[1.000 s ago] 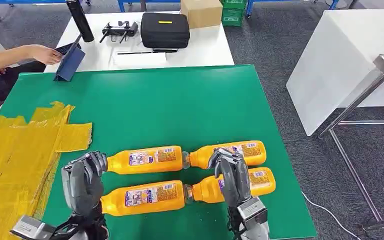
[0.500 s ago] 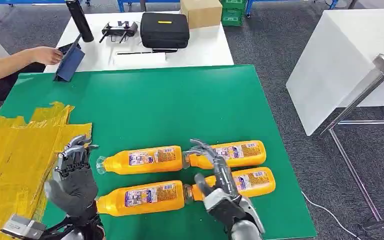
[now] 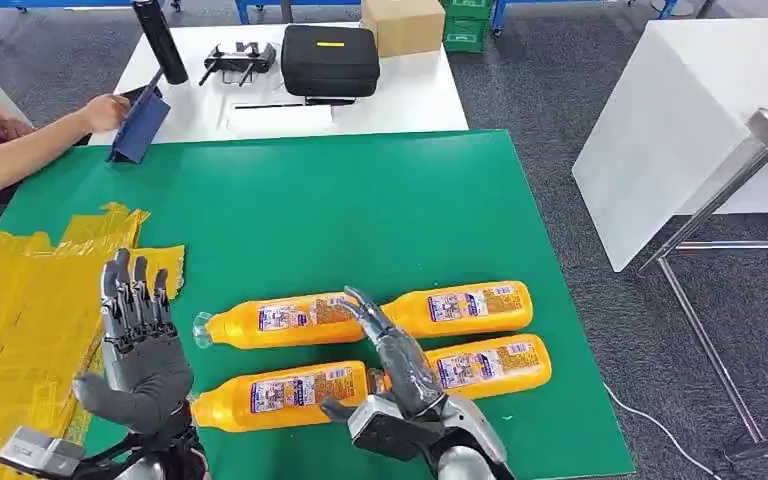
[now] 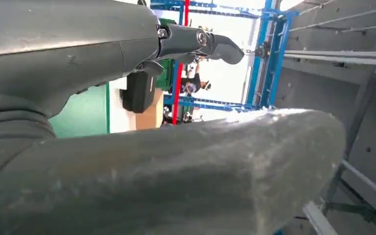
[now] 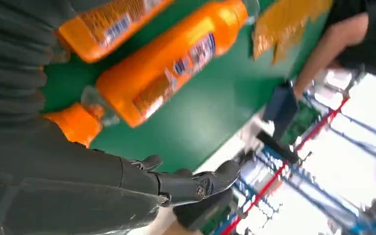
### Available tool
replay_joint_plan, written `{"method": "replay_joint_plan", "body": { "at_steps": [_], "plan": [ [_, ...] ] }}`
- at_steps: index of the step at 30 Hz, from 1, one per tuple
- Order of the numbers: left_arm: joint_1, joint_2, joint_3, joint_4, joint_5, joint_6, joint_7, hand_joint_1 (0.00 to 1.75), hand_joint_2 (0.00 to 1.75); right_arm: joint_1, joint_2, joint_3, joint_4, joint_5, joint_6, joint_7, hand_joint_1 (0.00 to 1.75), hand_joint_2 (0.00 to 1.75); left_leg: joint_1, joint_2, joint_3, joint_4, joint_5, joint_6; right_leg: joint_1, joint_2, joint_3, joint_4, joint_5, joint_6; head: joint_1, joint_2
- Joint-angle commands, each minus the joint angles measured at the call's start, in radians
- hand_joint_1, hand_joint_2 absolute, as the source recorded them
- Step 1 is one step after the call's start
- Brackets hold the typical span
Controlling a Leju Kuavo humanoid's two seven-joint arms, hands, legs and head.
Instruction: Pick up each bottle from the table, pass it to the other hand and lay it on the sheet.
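At the far left, the yellow sheet (image 3: 30, 300) is spread over the left edge of the green table (image 3: 360, 210), and no bottle is seen on it. Just beside it, the left hand (image 3: 138, 345) is now raised with its palm turned upward and its fingers straightened and spread; a second ago it was curled down at the cap end of the far left bottle (image 3: 280, 320). Nothing is held in it.

Four orange bottles are laid on their sides in two rows, unmoved over the last second: the far left bottle and the near left bottle (image 3: 280, 392), then the far right bottle (image 3: 460, 305) and the near right bottle (image 3: 490, 362).

Between the pairs, the right hand (image 3: 390, 355) has been turned from a downward curl over the right bottles to an extended, opened pose, fingers stretched forward above the necks where the bottles meet. No bottle is gripped by it; whether one is touched cannot be told.

Both hands have thus been opened rather than closed, so no pick-up is judged to have begun; all four bottles remain to be lifted, passed and laid on the sheet.
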Motion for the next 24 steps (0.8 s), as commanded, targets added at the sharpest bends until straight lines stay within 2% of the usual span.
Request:
{"method": "replay_joint_plan", "body": {
  "at_steps": [1,6,17,24],
  "plan": [
    [-0.035,-0.008,0.026,0.066,0.017,-0.006,-0.034,0.0,0.0,-0.15,-0.036,0.218,0.186,0.03,0.04,0.043,0.0,1.75,0.001,0.005,0.005,0.0,-0.002,-0.003,0.001,0.003,0.004,-0.001,0.0,-0.001,0.0,0.0],
    [-0.044,-0.01,0.035,0.075,0.029,-0.017,-0.034,0.0,0.0,-0.236,-0.039,0.313,0.263,0.05,0.077,0.086,0.0,1.75,0.001,0.006,0.005,0.0,-0.002,-0.003,0.001,0.004,0.004,-0.001,0.0,-0.001,0.0,0.0],
    [-0.066,-0.008,0.033,0.093,0.038,-0.034,-0.034,0.0,0.0,-0.297,-0.039,0.388,0.35,0.028,0.112,0.125,0.0,1.75,0.0,0.002,0.005,0.0,-0.001,-0.002,0.001,0.001,0.005,-0.001,-0.001,-0.001,0.0,0.0],
    [-0.059,-0.01,0.044,0.092,0.04,-0.037,-0.034,0.0,0.0,-0.34,-0.036,0.454,0.399,0.092,0.105,0.189,0.0,1.75,0.0,0.002,0.003,-0.001,0.0,-0.001,0.0,0.001,0.002,-0.001,0.0,0.0,0.0,0.0]
  ]
}}
